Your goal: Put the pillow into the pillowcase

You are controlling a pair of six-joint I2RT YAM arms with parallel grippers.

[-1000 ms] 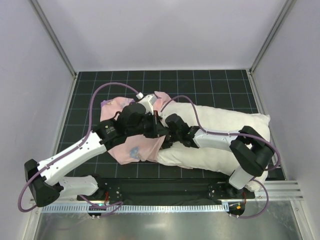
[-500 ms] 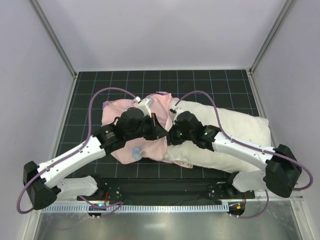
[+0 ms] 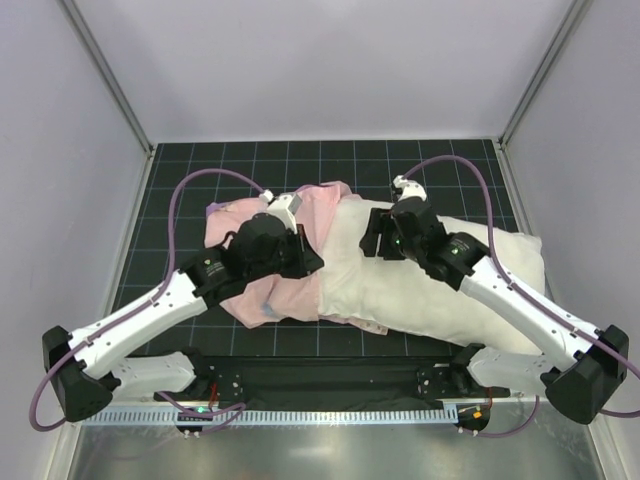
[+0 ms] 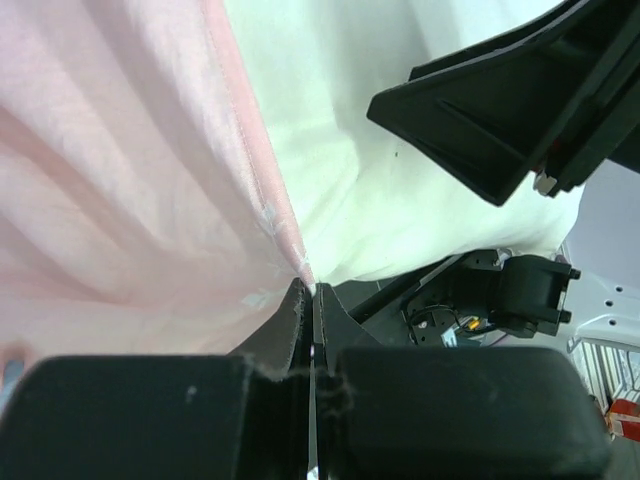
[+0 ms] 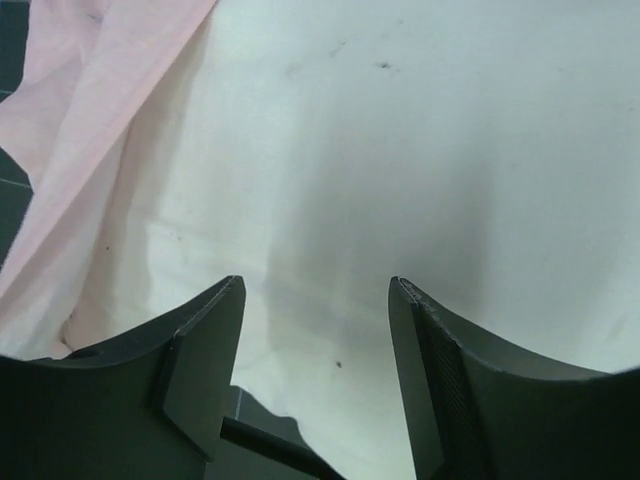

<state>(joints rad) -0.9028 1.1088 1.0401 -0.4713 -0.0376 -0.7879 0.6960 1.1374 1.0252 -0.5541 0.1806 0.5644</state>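
Observation:
The white pillow [image 3: 440, 290] lies across the mat, its left end under the pink pillowcase [image 3: 305, 215]. My left gripper [image 3: 318, 263] is shut on the pillowcase's hem where it meets the pillow. In the left wrist view the jaws [image 4: 308, 288] pinch that pink edge, with pillowcase [image 4: 120, 180] to the left and pillow [image 4: 340, 150] to the right. My right gripper [image 3: 370, 240] hangs open over the pillow near the case's mouth. The right wrist view shows its open gripper [image 5: 315, 285] holding nothing above the pillow [image 5: 420, 150], with the pillowcase [image 5: 80, 120] at the left.
A black gridded mat [image 3: 420, 170] covers the table between grey walls. Purple cables [image 3: 195, 190] loop over both arms. A metal rail [image 3: 330, 415] runs along the near edge. The right gripper's fingers [image 4: 500, 110] show close by in the left wrist view.
My right gripper has opened and pulled back to the right from the case's mouth, its arm swinging outward. More of the pillow shows beside the pink fabric. The left gripper stays shut.

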